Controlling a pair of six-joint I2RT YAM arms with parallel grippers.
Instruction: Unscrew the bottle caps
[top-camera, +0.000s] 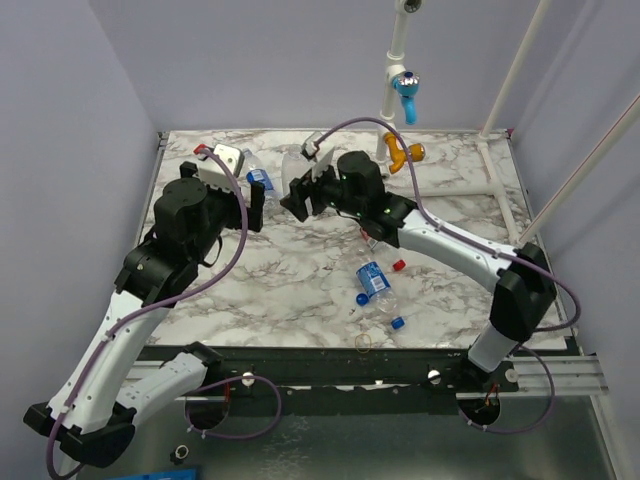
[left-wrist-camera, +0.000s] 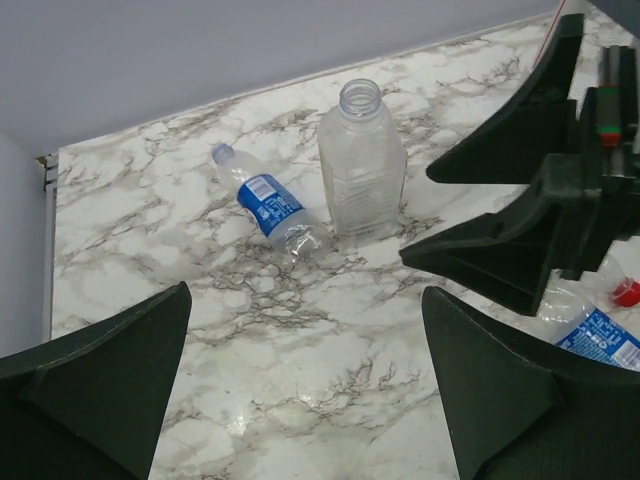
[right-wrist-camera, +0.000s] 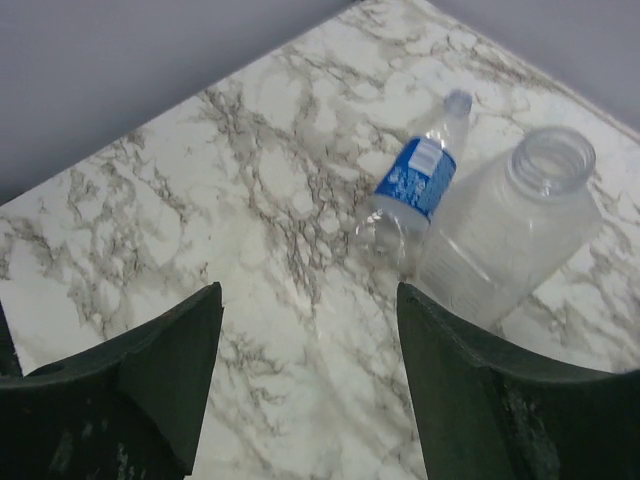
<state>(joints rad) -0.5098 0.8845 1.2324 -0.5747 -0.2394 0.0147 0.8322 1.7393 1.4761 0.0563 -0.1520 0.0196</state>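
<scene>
Left arm runs up the left side of the marble-pattern table (top-camera: 290, 290) with its elbow raised; left fingers (left-wrist-camera: 110, 370) are spread wide with nothing between them. Right arm stretches diagonally from its base across the table; right fingers (right-wrist-camera: 480, 390) are apart too and empty, just beside the left ones. Both wrists look at a small clear crinkly bottle with blue label (left-wrist-camera: 268, 207), lying on its side at far left, just beside an upright wide clear label-less bottle (left-wrist-camera: 360, 165) with an open mouth. A second blue-label bottle (top-camera: 372, 280) lies mid-table. Near it are a loose red cap (top-camera: 398, 265) and two blue caps (top-camera: 362, 297).
</scene>
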